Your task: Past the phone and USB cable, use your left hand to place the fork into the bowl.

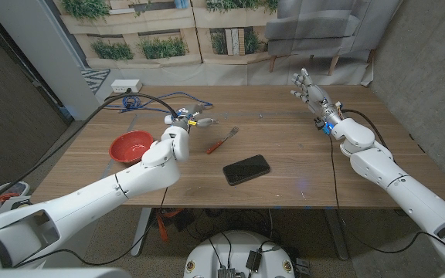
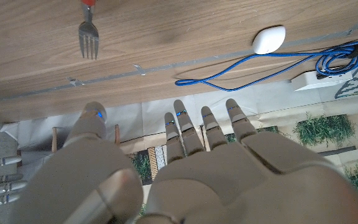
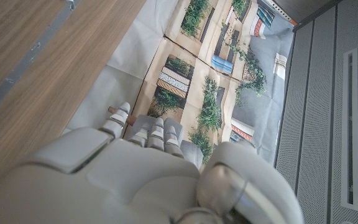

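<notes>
A fork (image 1: 222, 140) with a red handle lies on the wooden table (image 1: 300, 147), just right of my left hand (image 1: 185, 121). That hand is open, holds nothing, and hovers between the fork and the blue USB cable (image 1: 178, 98). In the left wrist view the fork's tines (image 2: 88, 38) lie beyond the fingers (image 2: 180, 127) of my left hand (image 2: 185, 168), apart from them. The red bowl (image 1: 132, 145) stands at the table's left, beside my left forearm. A black phone (image 1: 246, 169) lies near the front edge. My right hand (image 1: 313, 93) is open at the far right.
A white power strip (image 1: 126, 85) sits at the back left corner with dark cables running off it. In the left wrist view a small white oval object (image 2: 268, 39) lies by the blue cable (image 2: 260, 62). My right hand (image 3: 148, 168) reaches past the table's edge (image 3: 55, 68).
</notes>
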`<move>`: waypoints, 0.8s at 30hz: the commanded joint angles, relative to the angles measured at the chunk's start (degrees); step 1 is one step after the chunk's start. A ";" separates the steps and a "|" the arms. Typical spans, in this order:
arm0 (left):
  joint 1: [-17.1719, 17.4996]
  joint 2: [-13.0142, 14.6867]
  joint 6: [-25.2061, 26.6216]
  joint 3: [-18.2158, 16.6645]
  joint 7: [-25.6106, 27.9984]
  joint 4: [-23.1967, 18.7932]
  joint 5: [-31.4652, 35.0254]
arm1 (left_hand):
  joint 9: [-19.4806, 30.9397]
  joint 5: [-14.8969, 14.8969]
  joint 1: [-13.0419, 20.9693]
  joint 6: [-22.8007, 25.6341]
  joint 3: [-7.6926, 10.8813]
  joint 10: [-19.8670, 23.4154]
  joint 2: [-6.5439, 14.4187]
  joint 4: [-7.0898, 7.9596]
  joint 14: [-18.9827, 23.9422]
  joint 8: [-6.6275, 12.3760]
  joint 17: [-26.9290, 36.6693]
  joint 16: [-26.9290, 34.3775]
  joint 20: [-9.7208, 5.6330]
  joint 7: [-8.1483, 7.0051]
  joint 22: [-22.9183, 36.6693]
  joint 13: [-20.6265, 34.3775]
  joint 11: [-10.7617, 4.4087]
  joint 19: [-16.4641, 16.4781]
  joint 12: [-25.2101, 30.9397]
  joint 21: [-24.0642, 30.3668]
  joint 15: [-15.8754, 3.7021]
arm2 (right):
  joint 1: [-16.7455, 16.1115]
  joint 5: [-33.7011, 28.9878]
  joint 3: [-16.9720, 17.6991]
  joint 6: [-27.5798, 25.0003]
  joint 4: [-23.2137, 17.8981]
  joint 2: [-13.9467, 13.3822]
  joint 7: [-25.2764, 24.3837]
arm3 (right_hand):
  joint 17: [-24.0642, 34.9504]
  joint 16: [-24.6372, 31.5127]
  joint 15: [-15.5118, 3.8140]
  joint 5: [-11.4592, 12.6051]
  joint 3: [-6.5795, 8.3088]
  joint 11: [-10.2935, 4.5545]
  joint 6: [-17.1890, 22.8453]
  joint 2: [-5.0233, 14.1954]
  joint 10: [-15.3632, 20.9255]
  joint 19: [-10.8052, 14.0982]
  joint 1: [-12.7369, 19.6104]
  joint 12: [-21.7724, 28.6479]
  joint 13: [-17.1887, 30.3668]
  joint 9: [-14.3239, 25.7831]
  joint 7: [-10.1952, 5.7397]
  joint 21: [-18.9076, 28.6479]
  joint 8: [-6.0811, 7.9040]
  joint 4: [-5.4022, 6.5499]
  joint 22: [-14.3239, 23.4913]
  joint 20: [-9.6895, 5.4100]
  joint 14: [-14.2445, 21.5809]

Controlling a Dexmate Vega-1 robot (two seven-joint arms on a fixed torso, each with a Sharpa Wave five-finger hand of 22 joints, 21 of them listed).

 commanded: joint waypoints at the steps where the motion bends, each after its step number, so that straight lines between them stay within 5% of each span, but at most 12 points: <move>1: 1.06 1.68 -2.44 -0.10 -1.67 -0.44 2.81 | 0.12 -0.05 0.69 0.58 0.02 0.45 0.07 0.05 0.77 -0.13 0.04 0.42 0.09 0.12 0.22 0.11 -0.40 0.25 0.21 0.33 -0.01 | 0.24 0.11 -0.19 0.13 0.21 0.15 0.46 | 0.07 0.07 -0.52 -0.13 0.25 0.11 0.41 0.00 0.29 0.32 0.41 0.05 0.27 0.33 -0.17 0.17 0.12 -0.05 0.29 0.16 0.08; 24: 2.51 1.27 -7.27 -0.37 -5.45 1.10 8.53 | 0.15 -0.21 1.99 0.26 0.13 0.59 0.43 -0.14 0.74 -0.57 0.02 0.16 -0.29 0.08 0.21 0.30 -0.98 0.67 -0.06 0.30 -0.48 | -0.66 0.28 -0.04 0.08 -0.76 0.24 -0.25 | 0.08 0.08 -0.60 -0.22 0.35 0.06 0.40 0.01 0.28 0.36 0.44 -0.01 0.28 0.33 -0.19 0.17 0.07 -0.06 0.29 0.13 0.13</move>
